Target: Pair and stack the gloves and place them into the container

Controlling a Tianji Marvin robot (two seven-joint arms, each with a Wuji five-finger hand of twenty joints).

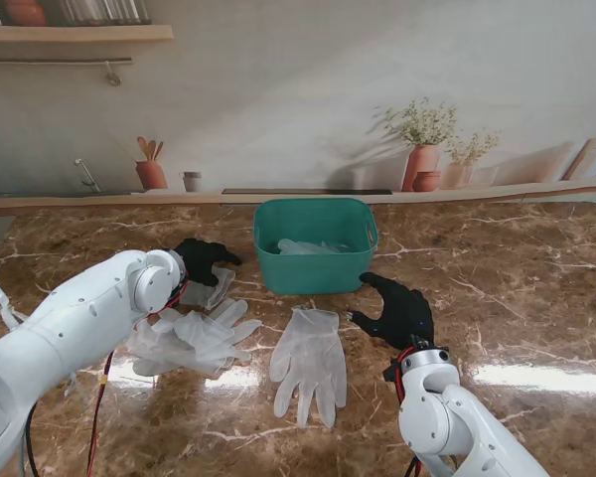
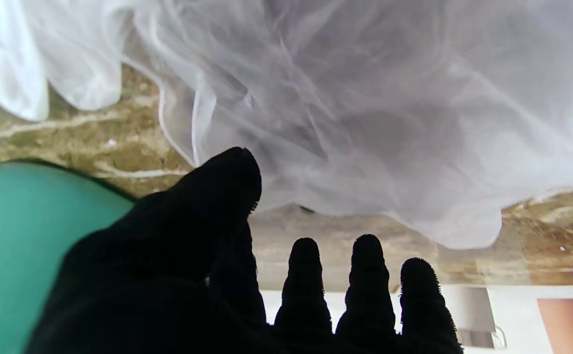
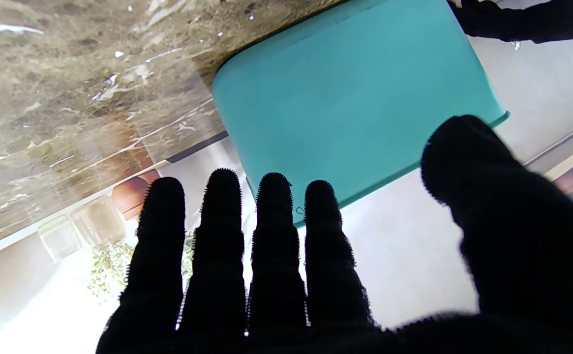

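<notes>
Translucent glove [image 1: 309, 360] flat beside crumpled glove pile [image 1: 191, 338]; left hand [image 1: 201, 260], right hand [image 1: 401, 310] fingers spread, empty.

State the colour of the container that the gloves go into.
The container is teal green, seen best in the stand view.

The stand camera looks down on the whole counter [image 1: 536, 258] from behind both arms. Each wrist camera looks close along its fingers; all three views share the green bin [image 1: 315, 246] [image 2: 15, 236] [image 3: 345, 103].
</notes>
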